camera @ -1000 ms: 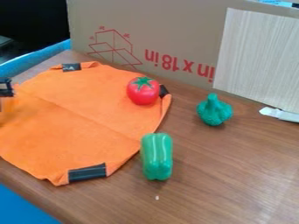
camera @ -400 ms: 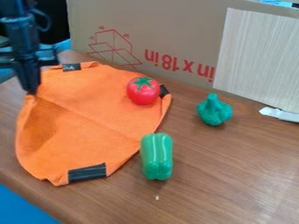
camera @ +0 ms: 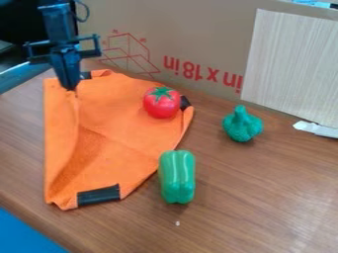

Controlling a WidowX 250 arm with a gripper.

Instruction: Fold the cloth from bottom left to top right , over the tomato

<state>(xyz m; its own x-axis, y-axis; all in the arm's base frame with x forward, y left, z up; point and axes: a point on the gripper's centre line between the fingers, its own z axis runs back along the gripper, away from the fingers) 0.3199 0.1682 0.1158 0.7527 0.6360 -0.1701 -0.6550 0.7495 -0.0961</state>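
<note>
Judged to be at the folding step, early part. Clamped at the gripper (camera: pixel 71 88) on a pinch of the orange cloth (camera: pixel 129 138), taken at the left-hand margin in the view. Drawn up into a ridge directly under the tips, and spread mostly flat below and to the right of them. Not yet laid over the tomato (camera: pixel 161 104), found resting on the cloth to the right of the gripper and slightly lower in the view.

Judged to call next for carrying the pinch rightward from the gripper's present place, high enough to clear the tomato, then lowering and releasing beyond it. Liable to roll the tomato if dragged across low; liable to leave the lower part behind if pulled only by the one pinch.

Hangs from the upper left, near upright, leaning slightly, with tips pointed down at the cloth. Noted also: a green pepper (camera: pixel 177 177), well below and to the right of the gripper, beside the cloth's margin; toy broccoli (camera: pixel 242 124), to the right of the gripper, past the tomato, apart from the cloth.
</note>
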